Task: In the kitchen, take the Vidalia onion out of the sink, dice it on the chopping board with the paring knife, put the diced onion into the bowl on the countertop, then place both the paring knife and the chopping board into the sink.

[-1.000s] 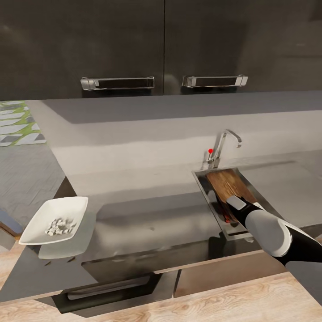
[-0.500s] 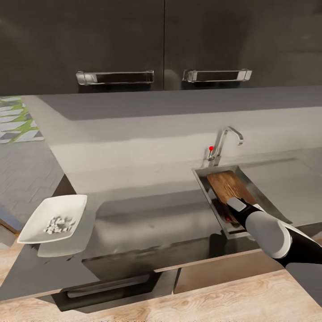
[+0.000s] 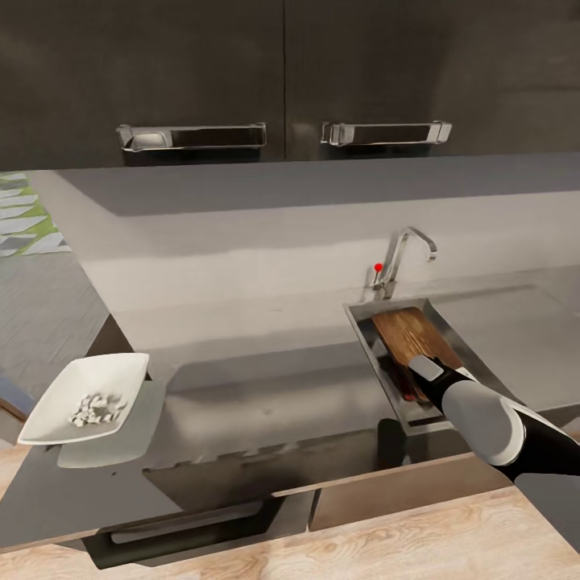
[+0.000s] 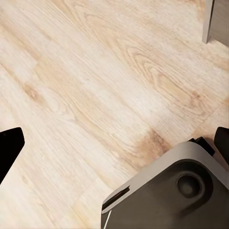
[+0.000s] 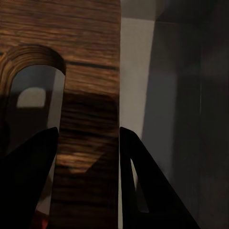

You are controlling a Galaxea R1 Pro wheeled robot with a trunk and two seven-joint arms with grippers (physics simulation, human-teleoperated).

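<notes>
The brown chopping board (image 3: 411, 335) leans tilted inside the steel sink (image 3: 364, 332), its far end near the tap (image 3: 400, 259). My right arm (image 3: 477, 412) reaches down into the basin. In the right wrist view my right gripper (image 5: 88, 181) is shut on the chopping board (image 5: 88, 71), clamping the strip beside the handle slot (image 5: 36, 95), with one finger (image 5: 28, 186) through the slot. A bit of the paring knife's red handle (image 3: 412, 395) shows under the board. The white bowl (image 3: 56, 385) holding diced onion (image 3: 93, 409) sits at the countertop's (image 3: 258, 379) left end. My left gripper (image 4: 114, 148) hangs open above the floor.
Dark wall cabinets with steel handles (image 3: 193, 135) hang over the counter. A drawer (image 3: 193, 524) below the worktop is shut. Wooden floor (image 4: 95, 86) and the robot's base (image 4: 176, 191) lie under the left gripper. The flat countertop (image 3: 515, 322) extends right of the basin.
The whole picture has slid slightly left, so the camera moved. My right arm and the board have stayed nearly in place in the sink.
</notes>
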